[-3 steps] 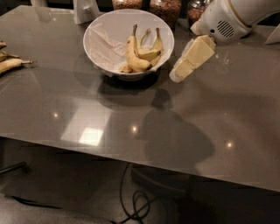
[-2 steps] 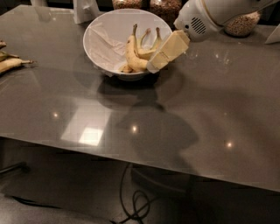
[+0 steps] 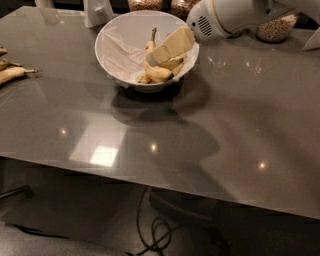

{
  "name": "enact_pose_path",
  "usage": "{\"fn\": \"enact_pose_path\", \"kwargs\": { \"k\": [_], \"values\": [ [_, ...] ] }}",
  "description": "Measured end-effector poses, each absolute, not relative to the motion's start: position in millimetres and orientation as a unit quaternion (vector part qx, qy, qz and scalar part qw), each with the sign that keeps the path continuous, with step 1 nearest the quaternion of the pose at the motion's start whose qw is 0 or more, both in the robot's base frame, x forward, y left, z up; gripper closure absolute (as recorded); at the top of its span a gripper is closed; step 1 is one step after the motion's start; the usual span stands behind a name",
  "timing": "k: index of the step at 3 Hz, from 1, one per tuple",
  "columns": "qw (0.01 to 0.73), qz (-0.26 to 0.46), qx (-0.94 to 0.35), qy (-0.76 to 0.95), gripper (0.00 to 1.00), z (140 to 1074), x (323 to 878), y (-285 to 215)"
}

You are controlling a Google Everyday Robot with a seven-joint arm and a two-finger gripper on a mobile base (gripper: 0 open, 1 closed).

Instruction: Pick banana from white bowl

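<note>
Grey glossy tabletop (image 3: 240,125), ceiling lights mirrored in it, brightest patch (image 3: 104,155) front-left. Dull brownish bananas (image 3: 12,71) at the left edge, partly cut off. Back edge: two glass jars of grains (image 3: 145,4) side by side, third grain jar (image 3: 274,29) further right. White object (image 3: 97,11) back-left, can't tell what. Black cables (image 3: 155,231) on the floor underneath. Claw (image 3: 162,52) hangs over back-centre.

Kitchen-like test space: glossy grey table (image 3: 225,125), glass grain jars (image 3: 274,29) at back, black floor cable (image 3: 156,231); cream gripper (image 3: 153,59) over round white bowl (image 3: 101,52).
</note>
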State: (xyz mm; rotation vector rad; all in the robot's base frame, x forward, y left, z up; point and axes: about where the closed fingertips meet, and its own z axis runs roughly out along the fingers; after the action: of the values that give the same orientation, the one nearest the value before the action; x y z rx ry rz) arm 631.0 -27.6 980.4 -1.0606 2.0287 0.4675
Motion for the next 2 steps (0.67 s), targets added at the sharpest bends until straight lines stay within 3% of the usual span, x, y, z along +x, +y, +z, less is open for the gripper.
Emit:
{"fn": "enact_pose_path", "kwargs": {
  "k": [2],
  "values": [
    [0.38, 0.199, -0.428, 0.796, 0.0, 961.5, 626.0, 23.8]
  ]
}}
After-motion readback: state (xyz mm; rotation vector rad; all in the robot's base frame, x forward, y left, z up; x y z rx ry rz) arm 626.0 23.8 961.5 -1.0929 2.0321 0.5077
